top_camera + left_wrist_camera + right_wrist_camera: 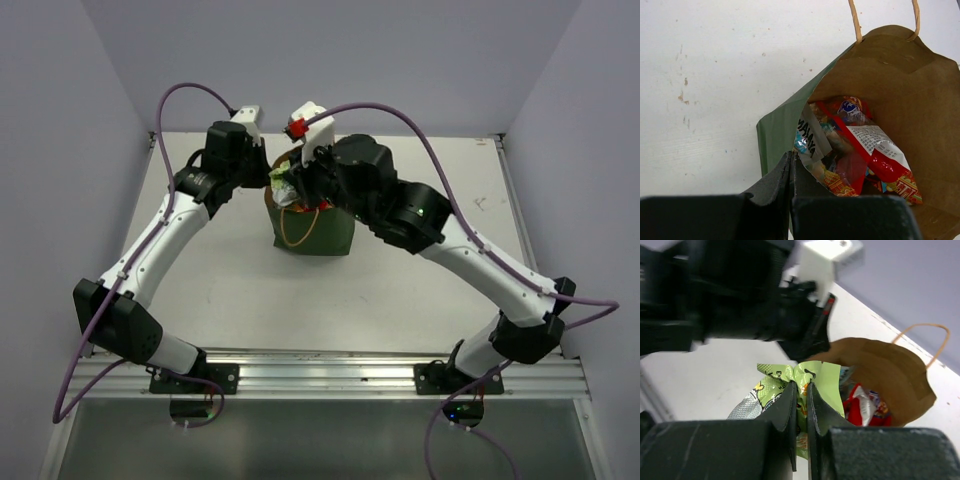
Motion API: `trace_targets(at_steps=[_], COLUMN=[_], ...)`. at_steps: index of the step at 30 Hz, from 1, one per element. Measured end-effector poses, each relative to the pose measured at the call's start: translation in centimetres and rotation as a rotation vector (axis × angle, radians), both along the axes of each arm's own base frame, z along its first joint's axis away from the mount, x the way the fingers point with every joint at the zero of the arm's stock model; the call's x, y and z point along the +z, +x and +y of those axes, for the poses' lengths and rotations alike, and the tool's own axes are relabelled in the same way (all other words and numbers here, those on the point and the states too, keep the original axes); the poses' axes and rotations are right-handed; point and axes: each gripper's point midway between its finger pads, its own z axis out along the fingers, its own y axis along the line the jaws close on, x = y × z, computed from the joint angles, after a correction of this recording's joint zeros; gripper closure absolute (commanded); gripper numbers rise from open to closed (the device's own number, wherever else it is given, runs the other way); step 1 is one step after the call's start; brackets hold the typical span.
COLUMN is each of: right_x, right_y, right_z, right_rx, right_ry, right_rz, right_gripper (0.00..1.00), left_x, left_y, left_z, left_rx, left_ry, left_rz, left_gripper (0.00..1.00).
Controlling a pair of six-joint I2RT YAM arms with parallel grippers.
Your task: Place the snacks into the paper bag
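Note:
The dark green paper bag (322,236) stands upright mid-table with its brown inside open (900,90). My left gripper (791,156) is shut on the bag's near-left rim, at the bag's left top edge in the top view (270,184). Inside lie the large red candy bag (879,156) and the grey-blue packet (810,136). The purple bag is hidden. My right gripper (801,386) is shut on the small yellow-green packet (827,377) and holds it just above the bag's left rim (292,190). The bag's mouth (890,370) is beside it.
An orange-tan loop handle (296,226) hangs over the bag's front, and another stands up at the far side (927,340). The left arm's black wrist (740,300) is close beside the packet. A metal rail (330,372) runs along the table's near edge.

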Motion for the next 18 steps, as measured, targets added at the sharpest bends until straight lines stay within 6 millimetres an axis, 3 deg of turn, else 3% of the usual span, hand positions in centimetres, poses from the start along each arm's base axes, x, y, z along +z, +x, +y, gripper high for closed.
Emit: trace_targets(at_steps=[2,6,9,11,12,13,14,16,18], right_x=[-2.2,-8.9,-13.3,-14.7,-15.1,-15.4,-15.4,-15.0,-14.2], right_y=[3.2,9.1,11.8,12.9,13.4,13.8,14.1,14.5,14.7], right_z=[-0.4,-0.8,-1.6,-2.3,-2.5,-2.8,-3.1,-3.5,-3.5], right_rx=[-0.077,-0.197,-0.249,-0.273,-0.283,-0.291,-0.3,-0.314,-0.322], right_ry=[-0.032,-0.147,-0.225,-0.248,-0.253,-0.257,-0.255,-0.251,-0.234], right_rz=[0.009,0.066,0.113,0.131,0.136,0.14,0.144,0.139,0.131], right_gripper=[1.0,1.0,1.0,1.0,0.96,0.61,0.46,0.36,0.36], left_x=[0.0,0.0,0.0,0.0,0.0,0.0,0.0,0.0,0.0], left_y=[0.0,-0.1,-0.1,-0.1,-0.1,-0.1,-0.1,-0.1,-0.1], left_z=[0.1,0.2,0.2,0.2,0.2,0.2,0.2,0.2,0.2], left_rx=[0.004,0.006,0.006,0.006,0.006,0.006,0.006,0.006,0.006], left_ry=[0.003,0.007,0.007,0.006,0.007,0.006,0.006,0.006,0.006], left_rz=[0.002,0.006,0.006,0.006,0.006,0.006,0.006,0.006,0.006], left_gripper=[0.98,0.98,0.98,0.98,0.98,0.98,0.98,0.98,0.99])
